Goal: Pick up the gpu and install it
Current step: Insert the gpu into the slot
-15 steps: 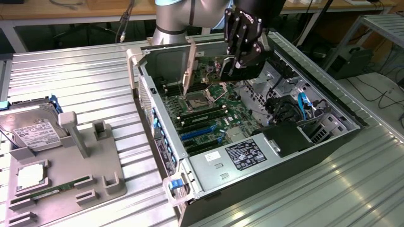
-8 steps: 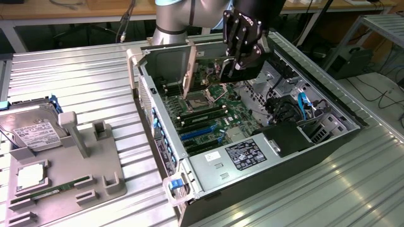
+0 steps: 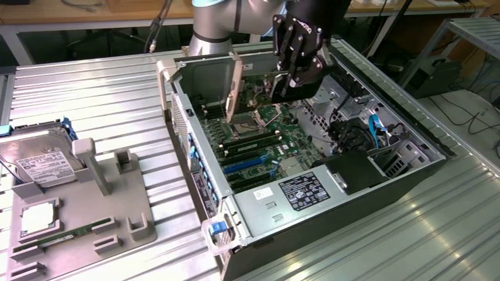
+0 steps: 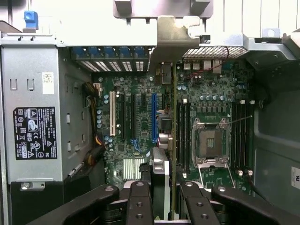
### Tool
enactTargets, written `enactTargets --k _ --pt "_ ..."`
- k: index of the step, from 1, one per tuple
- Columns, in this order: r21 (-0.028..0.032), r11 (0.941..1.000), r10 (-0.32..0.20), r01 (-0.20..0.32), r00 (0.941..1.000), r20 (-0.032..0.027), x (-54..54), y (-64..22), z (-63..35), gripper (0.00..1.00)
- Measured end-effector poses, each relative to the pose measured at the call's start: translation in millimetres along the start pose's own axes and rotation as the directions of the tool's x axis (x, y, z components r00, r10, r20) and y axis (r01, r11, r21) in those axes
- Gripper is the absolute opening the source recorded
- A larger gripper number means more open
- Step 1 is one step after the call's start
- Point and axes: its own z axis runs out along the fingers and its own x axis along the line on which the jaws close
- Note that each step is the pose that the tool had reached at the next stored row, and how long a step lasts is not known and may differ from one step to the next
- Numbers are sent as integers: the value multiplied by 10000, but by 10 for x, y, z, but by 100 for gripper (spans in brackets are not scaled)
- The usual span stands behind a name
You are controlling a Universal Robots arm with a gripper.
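Note:
My gripper (image 3: 291, 82) is opening around the gpu (image 3: 254, 88), a green card held on edge with its silver end bracket (image 3: 233, 88) toward the exterior view's left. It hangs over the open computer case (image 3: 195, 146), above the motherboard (image 3: 270, 143). In the wrist view the gpu (image 4: 174, 136) appears edge-on between my fingers (image 4: 139, 206), its bracket (image 4: 174, 40) at the case's rear wall and its black fan (image 4: 159, 176) close to the camera. The card's edge runs between the blue slot (image 4: 153, 117) and the memory slots (image 4: 185, 133). I cannot tell whether it touches a slot.
A power supply (image 3: 301, 190) with a black label fills the case's near end, and blue cables (image 3: 375, 132) sit at its right side. The CPU socket (image 4: 208, 143) lies beside the card. On the grey fixture (image 3: 117, 205) lie a hard drive (image 3: 39, 164) and a memory stick (image 3: 67, 234).

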Motion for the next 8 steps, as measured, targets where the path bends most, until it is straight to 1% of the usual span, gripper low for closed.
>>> enactTargets --k 3,4,6,7,8 --pt "-15 10000 -12 12 10000 -12 -16 0 40 28" --pt "-16 10000 -13 13 10000 -38 -27 0 53 28" --pt "-14 10000 -10 10 9999 -156 -66 -2 83 28" --pt "-15 10000 -8 8 9997 -245 -90 -2 99 28" --pt "-15 10000 -7 7 9996 -265 -101 -4 116 28"
